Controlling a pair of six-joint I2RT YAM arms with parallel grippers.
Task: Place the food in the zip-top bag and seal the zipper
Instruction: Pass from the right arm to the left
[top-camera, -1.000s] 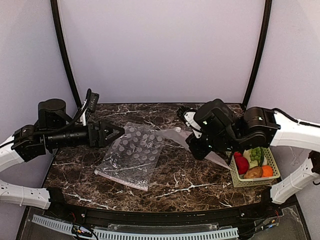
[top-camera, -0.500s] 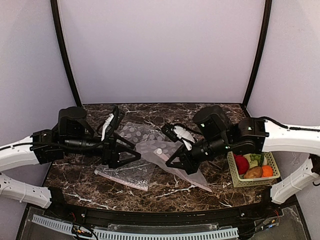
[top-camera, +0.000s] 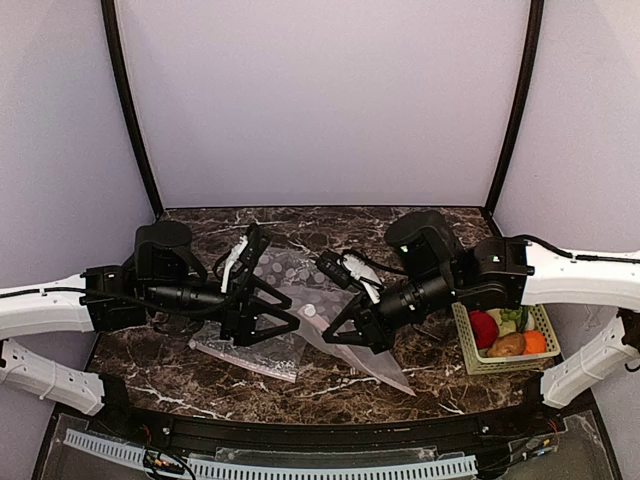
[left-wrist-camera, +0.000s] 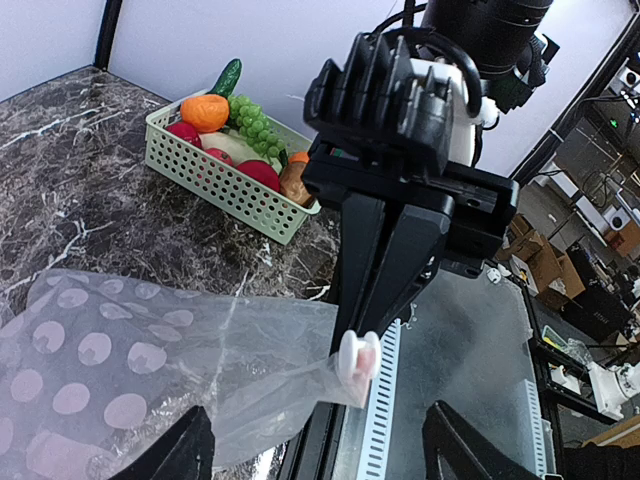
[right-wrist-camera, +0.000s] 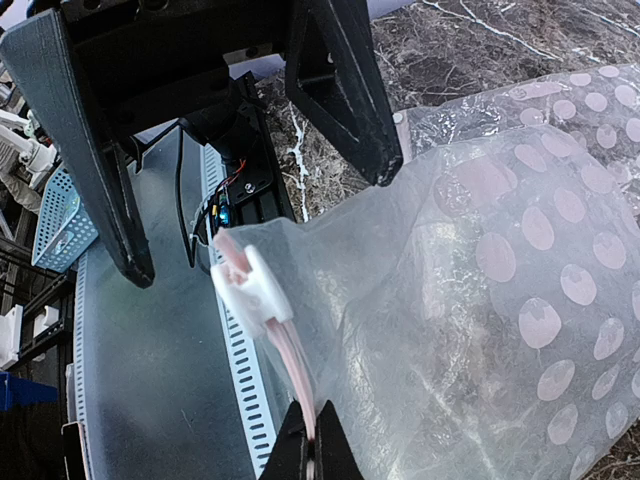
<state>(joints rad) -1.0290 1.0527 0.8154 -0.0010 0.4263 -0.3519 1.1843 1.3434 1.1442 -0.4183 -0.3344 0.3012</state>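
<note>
Zip-top bag (right-wrist-camera: 500, 300) hangs from the right gripper (right-wrist-camera: 308, 452), clamped on its pink zipper (right-wrist-camera: 287, 350); left gripper (left-wrist-camera: 318, 435) gapes wide facing the white slider (left-wrist-camera: 357, 355). Left wrist view, unlike right, shows food (left-wrist-camera: 240, 120) behind those fingers.

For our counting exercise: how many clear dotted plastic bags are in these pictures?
2. One dotted bag hangs pinched in the right fingers; the second bag lies flat on the table, left of it. None seems hidden.
</note>
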